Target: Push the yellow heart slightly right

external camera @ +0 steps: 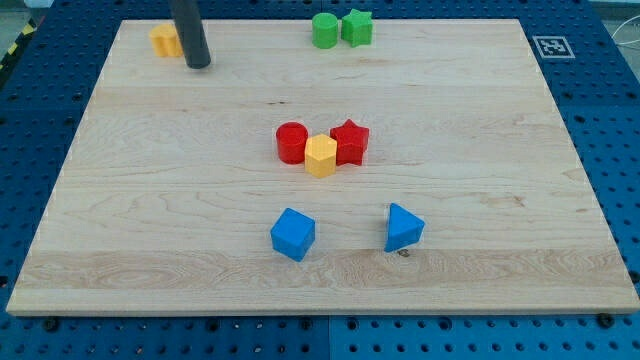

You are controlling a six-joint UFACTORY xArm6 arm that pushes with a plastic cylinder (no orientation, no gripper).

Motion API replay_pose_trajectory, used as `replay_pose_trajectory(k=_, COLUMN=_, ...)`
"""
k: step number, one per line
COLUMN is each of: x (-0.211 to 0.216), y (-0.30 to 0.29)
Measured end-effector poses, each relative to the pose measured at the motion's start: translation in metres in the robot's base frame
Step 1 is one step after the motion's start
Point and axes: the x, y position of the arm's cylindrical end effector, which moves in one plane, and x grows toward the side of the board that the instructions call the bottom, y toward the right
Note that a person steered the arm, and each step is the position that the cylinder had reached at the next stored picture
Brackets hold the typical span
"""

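Observation:
The yellow heart [164, 40] lies near the board's top left corner, partly hidden behind my rod. My tip [198, 64] rests on the board just to the right of the heart and slightly below it, touching or nearly touching its right side. The rod rises out of the view's top.
A green cylinder [324, 30] and a green star [357, 27] sit together at the top middle. A red cylinder [291, 142], a yellow hexagon [320, 156] and a red star [350, 141] cluster at the centre. A blue cube [293, 234] and a blue triangular block [403, 227] lie lower down. The wooden board [500, 200] is edged by blue pegboard.

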Motion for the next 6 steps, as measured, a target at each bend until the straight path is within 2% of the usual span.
replay_pose_trajectory(k=1, x=0.014, y=-0.052)
replay_pose_trajectory(k=2, x=0.003, y=-0.086)
replay_pose_trajectory(k=4, x=-0.044, y=-0.062)
replay_pose_trajectory(k=6, x=-0.05, y=-0.037)
